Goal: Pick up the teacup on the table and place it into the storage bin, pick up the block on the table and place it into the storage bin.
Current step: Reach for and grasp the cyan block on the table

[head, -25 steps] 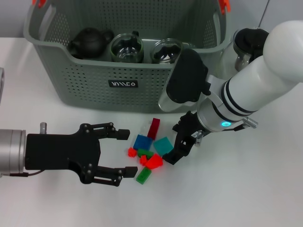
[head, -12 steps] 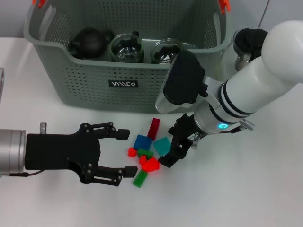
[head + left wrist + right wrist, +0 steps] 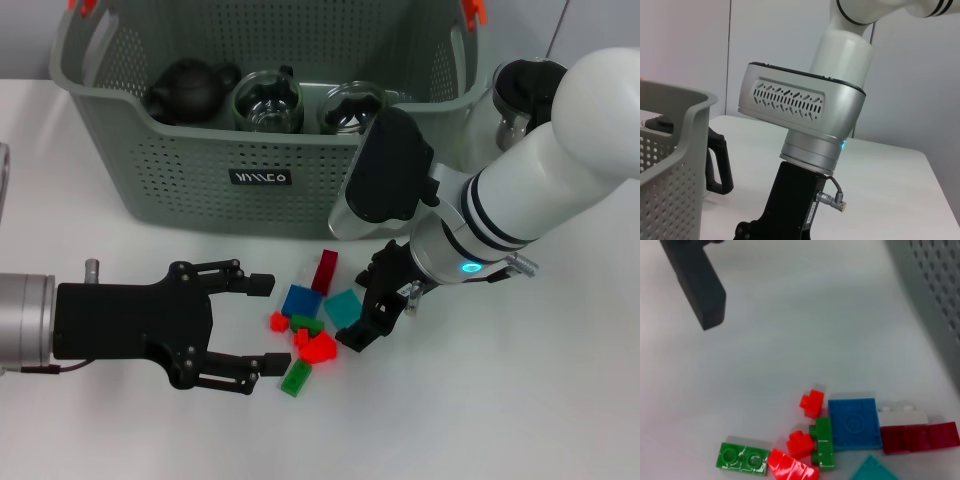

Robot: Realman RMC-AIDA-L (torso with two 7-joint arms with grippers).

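Jaws of my right gripper [image 3: 372,305] stand low over the table [image 3: 520,400], beside the teal block [image 3: 343,308]; they are parted. My left gripper [image 3: 258,325] lies spread wide and holds nothing, just left of the block pile: blue block [image 3: 299,300], dark red block [image 3: 325,270], green block [image 3: 296,377]. Behind the pile stands the storage bin [image 3: 200,170], holding a dark teapot [image 3: 190,88].

Matt grey-green perforated plastic for the storage bin [image 3: 200,170]; glossy, smooth plastic on the block [image 3: 321,346] and its neighbours; a matt dark finish on the pot [image 3: 515,100]; matt white for the surface [image 3: 500,400].
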